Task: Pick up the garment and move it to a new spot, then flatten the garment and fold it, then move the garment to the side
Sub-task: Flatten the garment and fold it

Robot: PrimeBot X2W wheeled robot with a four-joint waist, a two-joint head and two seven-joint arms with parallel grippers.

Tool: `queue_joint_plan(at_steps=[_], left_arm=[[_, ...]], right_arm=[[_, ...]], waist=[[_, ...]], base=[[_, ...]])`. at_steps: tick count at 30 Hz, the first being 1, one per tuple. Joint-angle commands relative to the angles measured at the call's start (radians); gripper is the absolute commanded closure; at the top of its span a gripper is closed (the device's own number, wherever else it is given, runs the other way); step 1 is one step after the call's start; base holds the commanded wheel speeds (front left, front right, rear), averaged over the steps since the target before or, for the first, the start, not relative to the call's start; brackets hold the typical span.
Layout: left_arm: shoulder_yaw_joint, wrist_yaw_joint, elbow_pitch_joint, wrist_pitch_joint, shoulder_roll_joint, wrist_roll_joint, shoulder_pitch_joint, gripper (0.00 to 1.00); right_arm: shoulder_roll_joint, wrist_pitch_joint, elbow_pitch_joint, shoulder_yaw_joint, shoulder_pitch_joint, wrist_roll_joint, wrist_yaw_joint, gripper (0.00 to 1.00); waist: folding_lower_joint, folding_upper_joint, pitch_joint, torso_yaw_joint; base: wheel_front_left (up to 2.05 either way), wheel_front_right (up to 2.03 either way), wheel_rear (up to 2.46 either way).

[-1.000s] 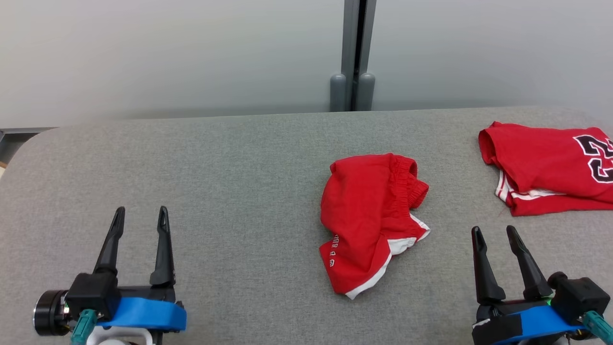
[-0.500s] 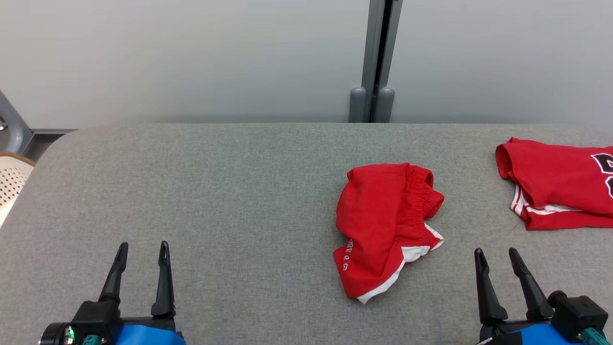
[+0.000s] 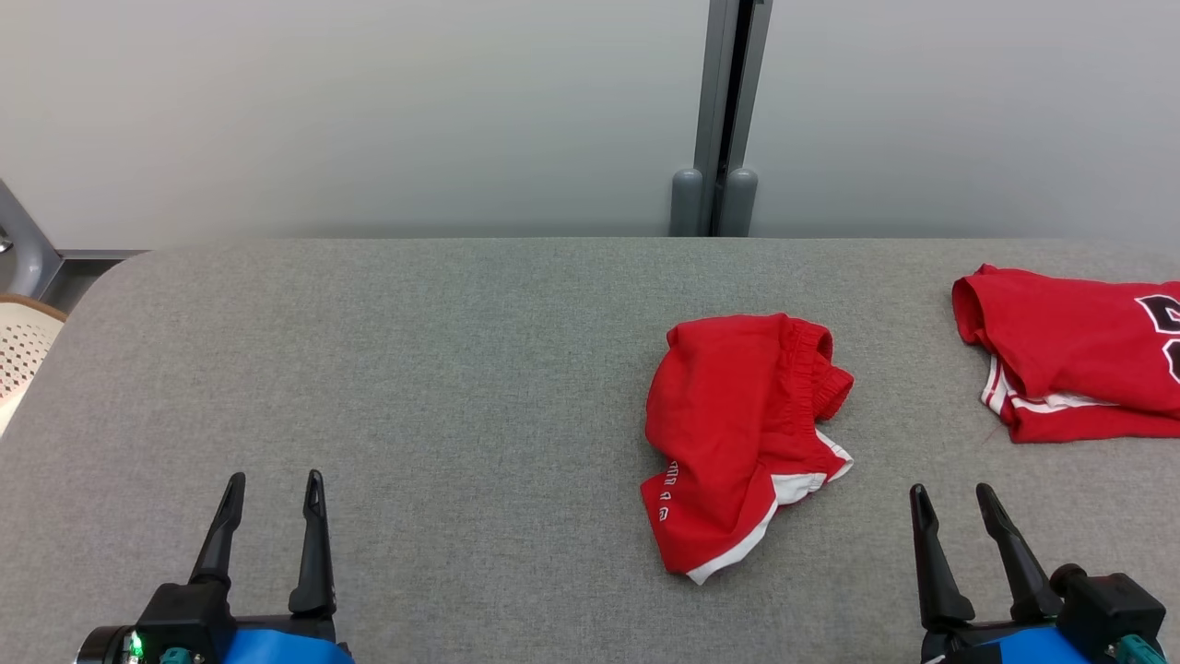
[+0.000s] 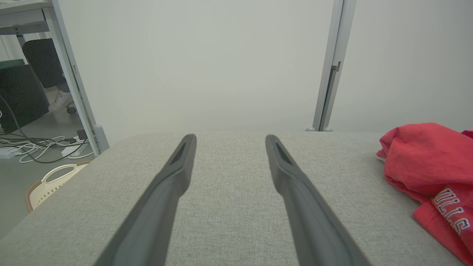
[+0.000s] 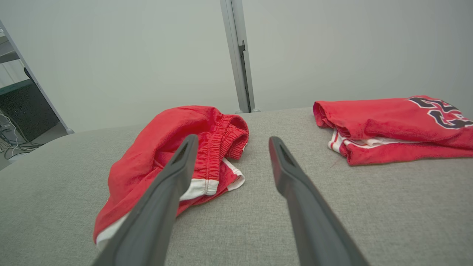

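Left tool (image 3: pixel 275 480), right tool (image 3: pixel 950 490) dipped slightly; both spread, empty. Crumpled red shorts (image 3: pixel 728 433), gathered waistband (image 3: pixel 813 369), perhaps cotton.

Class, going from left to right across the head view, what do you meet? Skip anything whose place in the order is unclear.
Pale basket → left hand → crumpled red shorts → red jersey.

An office-like lab: pale partition panels (image 3: pixel 369 111), loose floor cables (image 4: pixel 35 147) and a wheeled chair (image 4: pixel 38 59).
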Motion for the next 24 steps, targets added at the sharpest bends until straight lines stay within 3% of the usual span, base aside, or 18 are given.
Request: queue_joint_plan(at_steps=[1,14,24], left_arm=[[0.007,-0.003,0.001,-0.004,-0.003,0.006,-0.005,0.00],[0.031,-0.020,0.008,-0.004,-0.012,0.027,-0.012,0.00],[0.029,-0.027,0.006,-0.005,-0.020,0.036,-0.035,0.00]], right_arm=[[-0.001,-0.003,0.001,0.001,0.010,-0.003,0.000,0.00],[-0.001,-0.003,0.004,0.005,-0.004,0.005,0.000,0.00],[-0.001,-0.002,0.041,0.073,-0.148,0.008,0.000,0.00]], waist=[[0.0000,0.0000,0.001,0.000],[0.0000,0.0000,0.002,-0.005],[0.0000,0.0000,0.025,0.001]], base=[[0.00,0.00,0.00],[0.00,0.00,0.00],[0.00,0.00,0.00]])
